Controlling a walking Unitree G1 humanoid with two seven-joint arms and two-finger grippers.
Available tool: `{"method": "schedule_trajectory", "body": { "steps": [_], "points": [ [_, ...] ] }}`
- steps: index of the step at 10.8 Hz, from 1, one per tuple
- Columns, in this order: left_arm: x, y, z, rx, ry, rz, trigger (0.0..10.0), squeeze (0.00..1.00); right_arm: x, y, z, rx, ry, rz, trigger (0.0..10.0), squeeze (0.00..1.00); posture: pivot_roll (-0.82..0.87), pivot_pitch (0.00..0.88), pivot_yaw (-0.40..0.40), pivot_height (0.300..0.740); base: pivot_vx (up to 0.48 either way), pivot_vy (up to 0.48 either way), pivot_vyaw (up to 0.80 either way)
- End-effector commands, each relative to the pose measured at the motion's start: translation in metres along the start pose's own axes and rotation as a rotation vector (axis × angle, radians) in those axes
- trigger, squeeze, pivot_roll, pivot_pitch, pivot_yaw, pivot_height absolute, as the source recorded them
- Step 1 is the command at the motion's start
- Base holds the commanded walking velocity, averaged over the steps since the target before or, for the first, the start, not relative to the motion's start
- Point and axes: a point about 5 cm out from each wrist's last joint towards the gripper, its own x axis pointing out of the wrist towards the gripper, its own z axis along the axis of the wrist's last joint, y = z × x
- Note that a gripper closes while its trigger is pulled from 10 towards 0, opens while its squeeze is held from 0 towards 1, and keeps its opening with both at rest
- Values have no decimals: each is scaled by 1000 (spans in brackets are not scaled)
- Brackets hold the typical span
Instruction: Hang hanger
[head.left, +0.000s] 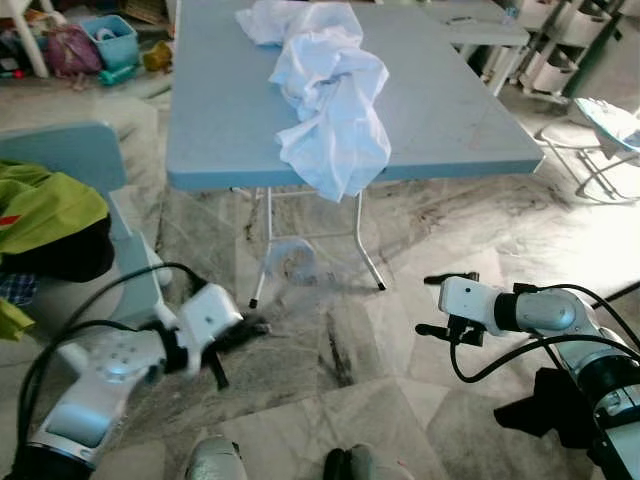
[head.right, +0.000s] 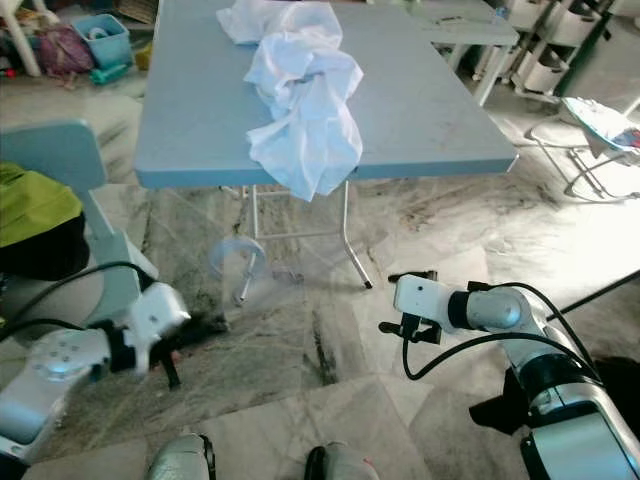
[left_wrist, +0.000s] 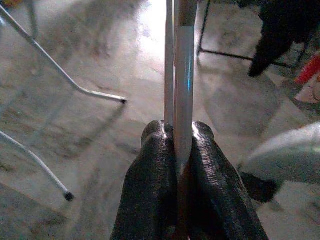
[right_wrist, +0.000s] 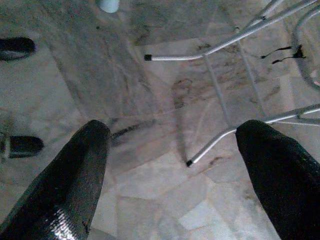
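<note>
Left gripper (left_wrist: 177, 150) is pinching a thin clear plastic hanger (head.left: 287, 262) low over the marble floor (head.left: 400, 380); right gripper (right_wrist: 175, 150) is hanging spread wide, empty; crumpled white shirt (head.left: 325, 95) is draping off the blue table (head.left: 220, 120).

Right hand (right_wrist: 175, 170) fingers spread wide over marble floor (right_wrist: 150, 100), table legs (right_wrist: 220, 57).

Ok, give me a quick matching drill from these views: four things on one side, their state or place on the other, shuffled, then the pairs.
Things:
1. left gripper
2. right gripper
3. white shirt
4. clear hanger

States:
A. crumpled, drooping over the blue table's near edge
B. fingers spread wide, nothing between them
C. fingers pinched on a thin clear strip
D. held low, in front of the table legs

Pairs: 1-C, 2-B, 3-A, 4-D
</note>
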Motion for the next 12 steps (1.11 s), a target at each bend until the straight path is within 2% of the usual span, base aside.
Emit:
{"method": "schedule_trajectory", "body": {
  "steps": [1, 2, 3, 5, 7, 8, 9, 10, 11, 12],
  "points": [
    [1, -4, 6, 21, 2, -33, 10000, 0, -4, -6, 0, -36, 16, -15, 10000, 1000, 102, 94, -102, 740, 0, 0, 0],
    [2, -13, 2, 25, 83, -122, 10000, 0, -9, -8, 1, -30, 9, 21, 10000, 1000, 97, 95, -95, 740, 0, 0, 0],
    [1, -18, -12, 27, 181, -156, 10000, 0, -18, -12, -1, -35, 32, 53, 10000, 1000, 91, 95, -92, 740, 0, 0, 0],
    [3, -21, -19, 18, 214, -160, 10000, 0, -28, -15, -7, -38, 76, 85, 10000, 1000, 83, 97, -93, 740, 0, 0, 0],
    [4, -22, -18, 19, 213, -158, 10000, 0, -31, -19, -6, -40, 84, 96, 10000, 1000, 82, 99, -93, 740, 0, 0, 0],
    [5, -21, -16, 36, 218, -164, 10000, 0, -29, -18, 2, -26, 40, 142, 10000, 741, 78, 99, -92, 740, 0, 0, 0],
    [8, -20, -15, 40, 212, -165, 10000, 0, -25, -14, 9, -12, -4, 193, 10000, 129, 77, 100, -91, 740, 0, 0, 0],
    [14, -18, -13, 33, 200, -166, 10000, 0, -13, -7, 17, -26, -38, 259, 10000, 0, 73, 100, -92, 740, 0, 0, 0],
    [18, -20, -14, 34, 194, -168, 10000, 0, -4, 0, 20, -33, -47, 321, 2980, 0, 73, 100, -93, 740, 0, 0, 0],
    [21, -21, -14, 32, 184, -167, 10000, 0, -2, 3, 21, -35, -42, 358, 1059, 0, 74, 101, -97, 740, 0, 0, 0]
  ]
}}
